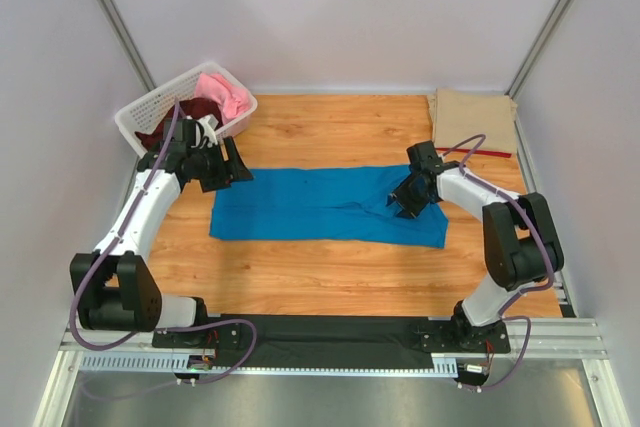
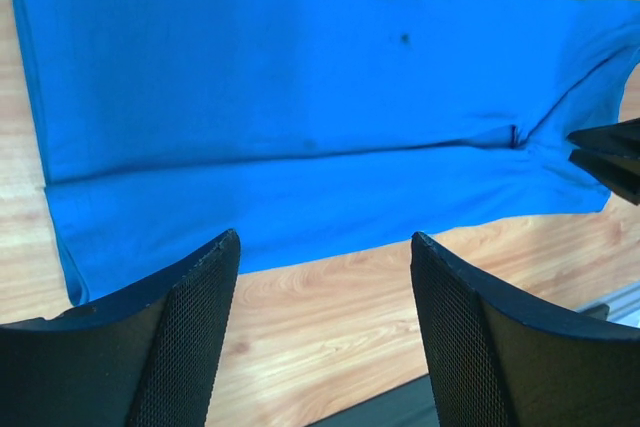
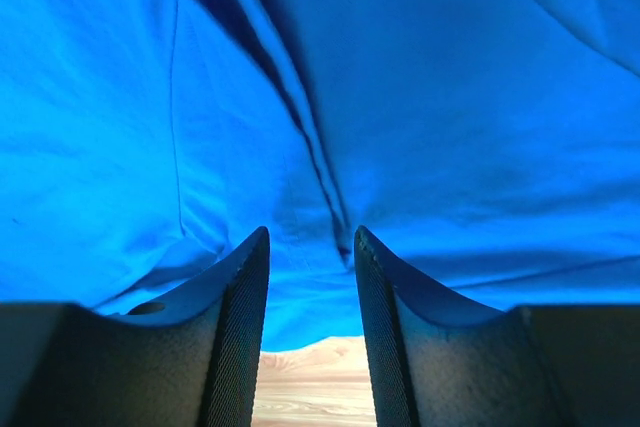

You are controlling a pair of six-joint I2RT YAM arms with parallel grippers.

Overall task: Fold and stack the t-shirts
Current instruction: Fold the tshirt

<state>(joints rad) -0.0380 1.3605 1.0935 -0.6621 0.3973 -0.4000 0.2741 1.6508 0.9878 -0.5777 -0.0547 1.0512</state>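
On counter (image 1: 330,267) centre: blue t-shirt (image 1: 320,205) flat, folded lengthwise | left pincer (image 2: 325,242) wide open, empty, by its left end | right pincer (image 3: 310,237) narrowly parted over right end, nothing clamped | pink shirt (image 1: 225,95), maroon shirt (image 1: 197,110) in basket (image 1: 135,125) | tan shirt (image 1: 475,115) far-right corner

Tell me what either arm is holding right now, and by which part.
Nothing is held. The left fingers stand open above the blue t-shirt; the right fingers stand open astride a crease in it.
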